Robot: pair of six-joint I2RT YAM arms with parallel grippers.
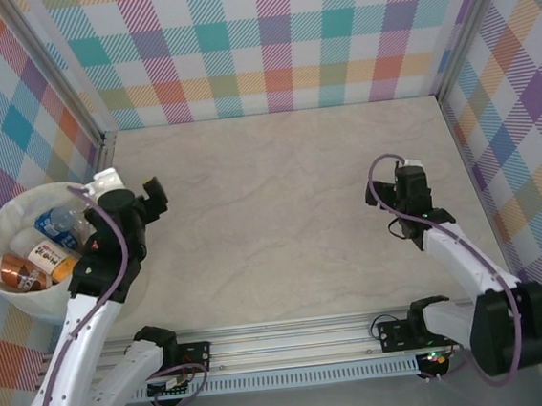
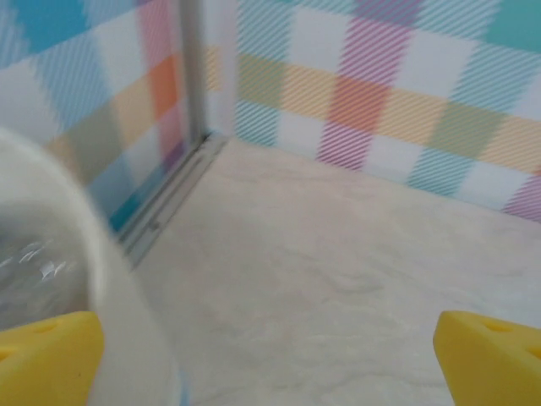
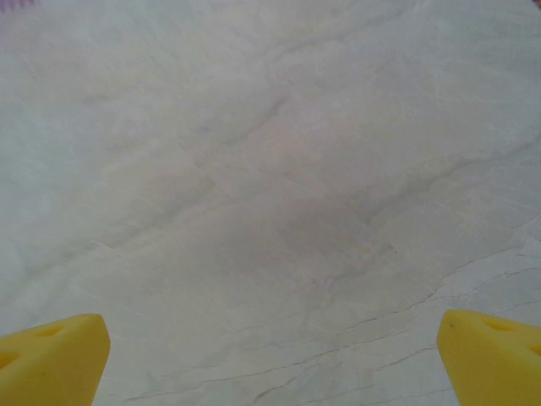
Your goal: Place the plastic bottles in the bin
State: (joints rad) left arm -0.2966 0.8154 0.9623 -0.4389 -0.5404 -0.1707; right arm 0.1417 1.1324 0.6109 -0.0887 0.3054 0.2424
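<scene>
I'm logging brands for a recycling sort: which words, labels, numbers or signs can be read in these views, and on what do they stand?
No text can be read in any view.
Labels on the plastic bottles in the bin: red, orange and blue print, too small and blurred to read.
Checked walls and table: pattern and veining, no writing.

Robot lab cell: plaid panel walls [image 1: 274,39], aluminium frame [image 1: 59,77].

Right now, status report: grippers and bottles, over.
Left gripper open, by bin. Right gripper open over table. Bottles in bin. Nothing in the way.
</scene>
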